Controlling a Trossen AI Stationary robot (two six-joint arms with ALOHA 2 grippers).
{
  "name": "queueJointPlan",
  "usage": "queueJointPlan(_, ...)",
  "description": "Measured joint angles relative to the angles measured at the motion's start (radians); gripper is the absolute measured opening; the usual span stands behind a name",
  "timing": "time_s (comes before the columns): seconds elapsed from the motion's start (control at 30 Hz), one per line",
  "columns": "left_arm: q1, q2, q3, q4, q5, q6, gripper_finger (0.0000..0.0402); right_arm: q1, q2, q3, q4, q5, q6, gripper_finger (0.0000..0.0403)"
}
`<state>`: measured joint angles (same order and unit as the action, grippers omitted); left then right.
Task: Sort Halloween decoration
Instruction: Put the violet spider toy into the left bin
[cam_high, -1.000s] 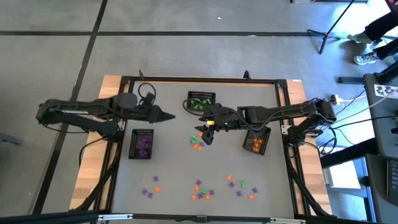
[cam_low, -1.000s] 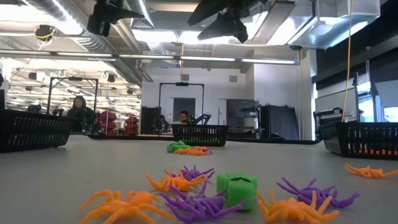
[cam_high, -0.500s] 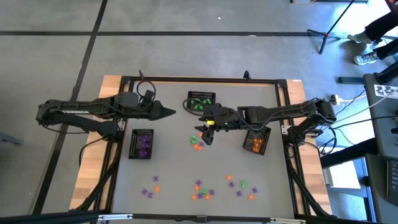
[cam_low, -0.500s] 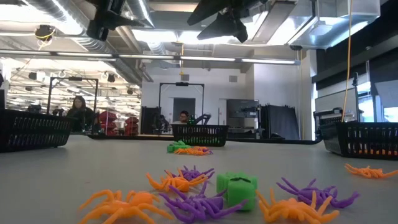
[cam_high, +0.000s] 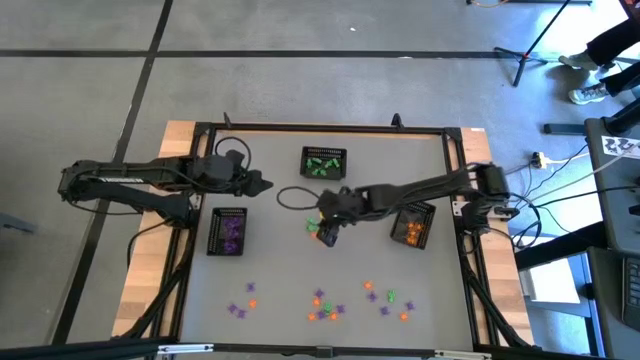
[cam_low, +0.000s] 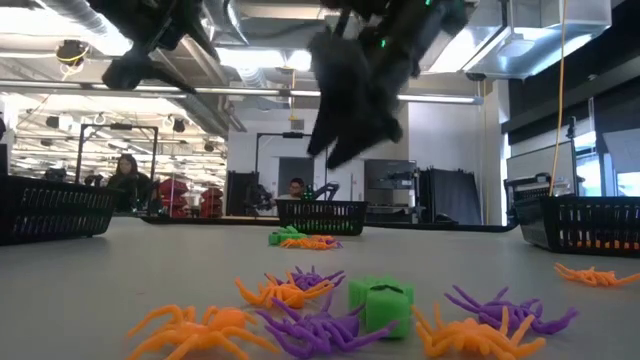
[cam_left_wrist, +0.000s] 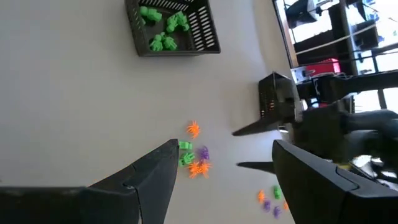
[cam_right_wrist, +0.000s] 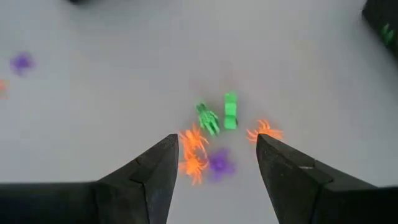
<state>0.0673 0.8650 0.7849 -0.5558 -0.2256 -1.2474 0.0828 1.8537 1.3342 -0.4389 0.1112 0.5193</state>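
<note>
Spread and empty, my right gripper hangs directly above the middle cluster of trinkets; an orange spider lies just ahead, between my fingers; my left gripper, also spread, waits farther off beside the green basket.

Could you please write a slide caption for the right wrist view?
Open right hand above a cluster of orange, green and purple trinkets on the table.

Two dark, slim, jointed arms are seen: the left arm at frame left with a looped black cable, the right arm at frame right. Matte black, wedge-shaped fingers are shown.
</note>
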Motion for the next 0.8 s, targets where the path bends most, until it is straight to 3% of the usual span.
queueJointPlan(0.4,-0.012,0.000,0.000,0.014,0.010,0.055,0.0250,0.000,0.175,0.000,-0.033,-0.078,0.017,0.0214)
queueJointPlan(0.6,-0.012,0.000,0.000,0.018,0.010,0.080,0.0250,0.000,0.197,0.004,-0.030,-0.077,0.029,0.0212)
queueJointPlan(0.8,-0.012,0.000,0.000,0.018,0.009,0.103,0.0250,0.000,0.199,0.003,-0.035,-0.080,0.018,0.0156)
